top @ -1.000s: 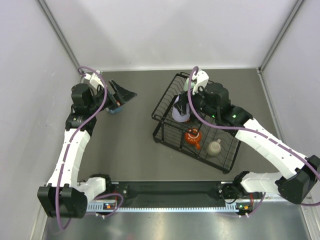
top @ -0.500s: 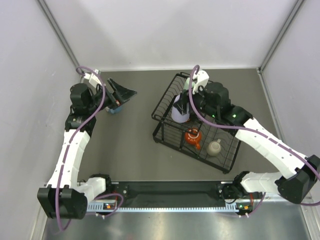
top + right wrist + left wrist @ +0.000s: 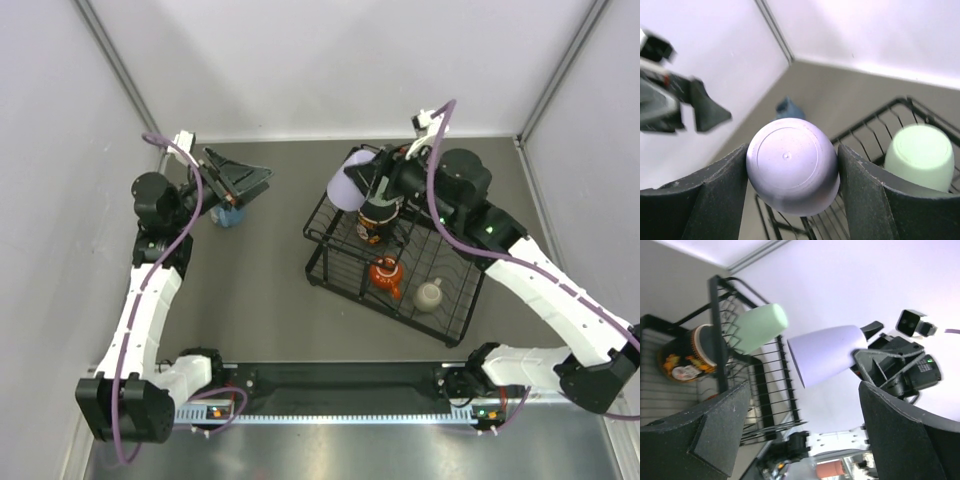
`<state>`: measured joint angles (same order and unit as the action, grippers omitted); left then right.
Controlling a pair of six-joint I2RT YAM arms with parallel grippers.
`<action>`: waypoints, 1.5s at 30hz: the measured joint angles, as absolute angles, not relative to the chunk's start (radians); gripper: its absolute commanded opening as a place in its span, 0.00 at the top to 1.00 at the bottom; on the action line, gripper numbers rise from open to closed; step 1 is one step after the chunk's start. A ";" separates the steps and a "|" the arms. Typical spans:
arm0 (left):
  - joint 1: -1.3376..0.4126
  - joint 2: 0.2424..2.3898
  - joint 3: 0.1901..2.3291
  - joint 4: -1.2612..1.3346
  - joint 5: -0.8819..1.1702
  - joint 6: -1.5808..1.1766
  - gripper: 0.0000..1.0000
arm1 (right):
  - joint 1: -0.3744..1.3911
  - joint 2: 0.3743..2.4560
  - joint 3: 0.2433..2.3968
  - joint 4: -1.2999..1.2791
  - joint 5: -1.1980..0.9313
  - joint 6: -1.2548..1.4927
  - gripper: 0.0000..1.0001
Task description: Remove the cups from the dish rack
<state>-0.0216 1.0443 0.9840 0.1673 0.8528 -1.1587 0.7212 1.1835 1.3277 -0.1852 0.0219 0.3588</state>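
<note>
My right gripper [image 3: 362,188] is shut on the lavender tumbler [image 3: 347,186] and holds it tilted above the far left corner of the black wire dish rack [image 3: 318,262]. In the right wrist view both fingers [image 3: 715,200] press the tumbler's sides [image 3: 790,162]. The mint-green tumbler [image 3: 922,155] stands upside down in the rack behind it. The black patterned mug [image 3: 378,213], the orange cup [image 3: 385,272] and the beige mug [image 3: 430,295] sit in the rack. My left gripper [image 3: 236,180] is open and empty above the blue mug [image 3: 230,216], which stands on the table left of the rack.
Grey walls close in the table at the left, back and right. The left wrist view looks across at the rack [image 3: 715,330], the mint-green tumbler [image 3: 760,327], the black patterned mug [image 3: 690,352] and the held lavender tumbler [image 3: 825,352].
My right gripper has lifted the lavender tumbler out of the rack and tipped it to the left, uncovering the black patterned mug. My left gripper has swung up a little over the blue mug.
</note>
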 measured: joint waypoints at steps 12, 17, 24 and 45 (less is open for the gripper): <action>-0.022 1.044 0.865 0.706 0.841 -1.579 0.09 | 0.722 1.224 1.263 0.314 -0.017 0.648 1.00; -0.027 1.044 0.859 0.842 0.832 -1.670 0.12 | 0.723 1.333 1.263 0.505 -0.124 0.797 1.00; -0.030 1.044 0.859 0.900 0.829 -1.711 0.18 | 0.723 1.432 1.248 0.641 -0.208 0.944 1.00; -0.058 1.055 0.848 0.881 0.820 -1.699 1.00 | 0.763 1.517 1.185 0.838 -0.263 1.078 0.66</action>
